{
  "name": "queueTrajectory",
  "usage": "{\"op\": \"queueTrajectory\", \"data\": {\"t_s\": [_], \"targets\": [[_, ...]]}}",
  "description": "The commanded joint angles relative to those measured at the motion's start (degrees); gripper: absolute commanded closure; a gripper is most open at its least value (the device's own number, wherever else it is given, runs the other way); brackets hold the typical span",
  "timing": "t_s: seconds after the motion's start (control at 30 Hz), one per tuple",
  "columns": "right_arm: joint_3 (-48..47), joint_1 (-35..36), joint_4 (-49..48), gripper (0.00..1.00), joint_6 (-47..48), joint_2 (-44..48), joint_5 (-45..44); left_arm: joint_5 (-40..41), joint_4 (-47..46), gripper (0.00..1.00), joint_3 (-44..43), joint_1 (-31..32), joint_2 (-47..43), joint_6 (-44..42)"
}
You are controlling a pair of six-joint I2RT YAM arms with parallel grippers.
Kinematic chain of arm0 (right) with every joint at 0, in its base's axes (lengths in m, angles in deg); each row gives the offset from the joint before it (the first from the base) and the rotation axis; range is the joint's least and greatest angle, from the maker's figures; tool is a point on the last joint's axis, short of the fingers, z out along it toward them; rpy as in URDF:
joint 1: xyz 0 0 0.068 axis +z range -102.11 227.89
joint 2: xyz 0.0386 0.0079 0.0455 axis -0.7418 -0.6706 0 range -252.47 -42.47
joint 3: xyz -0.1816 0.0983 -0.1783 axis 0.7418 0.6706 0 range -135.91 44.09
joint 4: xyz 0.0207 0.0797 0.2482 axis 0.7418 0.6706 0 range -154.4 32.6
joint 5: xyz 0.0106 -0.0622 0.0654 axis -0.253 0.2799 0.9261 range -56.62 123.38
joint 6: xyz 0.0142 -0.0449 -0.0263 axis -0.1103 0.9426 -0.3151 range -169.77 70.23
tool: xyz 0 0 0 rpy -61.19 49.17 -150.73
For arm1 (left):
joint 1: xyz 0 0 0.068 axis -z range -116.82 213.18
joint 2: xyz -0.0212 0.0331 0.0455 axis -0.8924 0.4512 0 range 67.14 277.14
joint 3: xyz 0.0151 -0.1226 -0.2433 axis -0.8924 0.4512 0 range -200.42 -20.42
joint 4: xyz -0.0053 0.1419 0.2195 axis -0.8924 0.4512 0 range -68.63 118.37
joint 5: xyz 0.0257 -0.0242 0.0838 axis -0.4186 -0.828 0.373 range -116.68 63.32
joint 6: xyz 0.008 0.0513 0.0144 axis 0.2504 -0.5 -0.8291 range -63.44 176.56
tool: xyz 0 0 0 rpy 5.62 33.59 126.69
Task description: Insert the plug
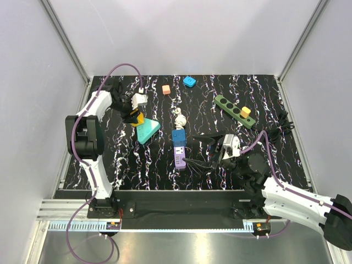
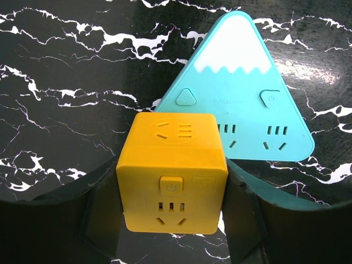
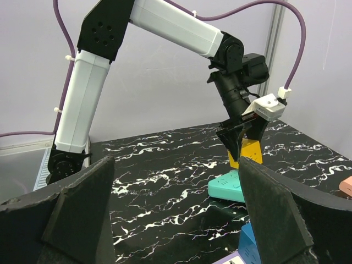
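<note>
**Operator:** Black marbled table (image 1: 126, 165), pale walls around it. What am I carrying?

**Spotter:** Your left gripper (image 2: 173, 220) is clamped on the yellow cube plug (image 2: 171, 165). There is a finger on each side face, so the underside is free to go down.

**Operator:** Over which socket?

**Spotter:** You hold it above one corner of the teal triangular power strip (image 2: 247, 99), whose socket holes show just beside the cube. I cannot tell whether it touches the strip, and the pins are hidden from me.

**Operator:** And my right gripper (image 3: 175, 198)?

**Spotter:** Its jaws are wide apart and hold nothing. It sits well apart from the strip and faces it, probably parked there so you get a side view of the descent.
</note>
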Motion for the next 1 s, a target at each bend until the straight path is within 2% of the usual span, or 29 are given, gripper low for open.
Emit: {"op": "queueTrajectory", "data": {"t_s": [0.0, 0.3, 0.97], "targets": [[-1.91, 0.31, -1.24, 0.00, 0.90, -0.49, -1.00, -2.42, 0.90, 1.00, -2.15, -0.08, 0.50, -2.19], [-1.91, 0.22, -1.24, 0.00, 1.25, -1.28, -1.88, -0.42, 5.91, 1.00, -8.03, 0.71, 6.30, -2.64], [-1.48, 0.31, -1.33, 0.00, 0.99, -0.40, -2.94, 7.68, 5.74, 1.00, -6.80, 5.02, 9.55, 1.93]]}}
